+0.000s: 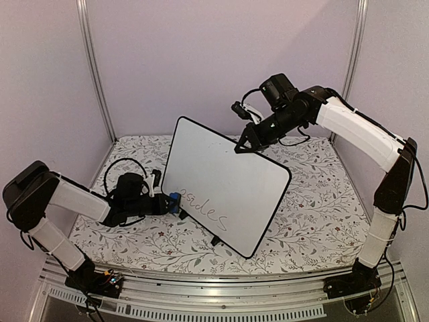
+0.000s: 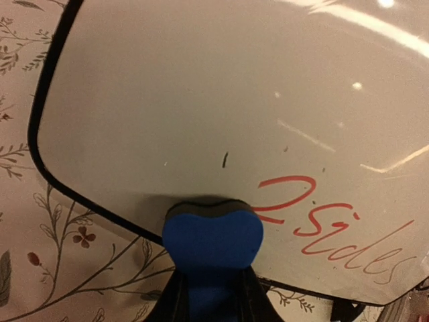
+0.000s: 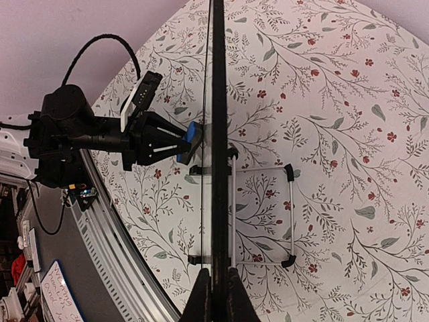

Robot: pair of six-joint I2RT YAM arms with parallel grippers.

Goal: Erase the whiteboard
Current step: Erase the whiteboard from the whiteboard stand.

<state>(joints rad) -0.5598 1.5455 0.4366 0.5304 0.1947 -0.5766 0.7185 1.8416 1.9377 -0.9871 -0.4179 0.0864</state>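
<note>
The whiteboard [image 1: 228, 188] is stood on edge on the flower-patterned surface [image 1: 315, 221], between the two claws, with a wire stand [image 3: 289, 215] behind it. Its top edge is pinched by the right claw [image 1: 242, 144], whose fingers are pressed together on the thin black rim, so the board is steadied by that claw. The left claw [image 1: 167, 203] is clamped on a blue eraser [image 1: 175, 200], which is pressed against the board's face just ahead of the fingertips, near the lower rim. The handwriting [image 2: 328, 231], read as "2 sides", lies just beside the eraser, to its right as seen from the left wrist, and is not yet wiped. The board is judged light, stiff and slick, so it could be tipped back or slid on its feet under wiping pressure. Hold is best taken at the rim, well away from the writing, where the push can be braced. The eraser is judged soft, since its foam bulges where it is squeezed. No container is seen.
</note>
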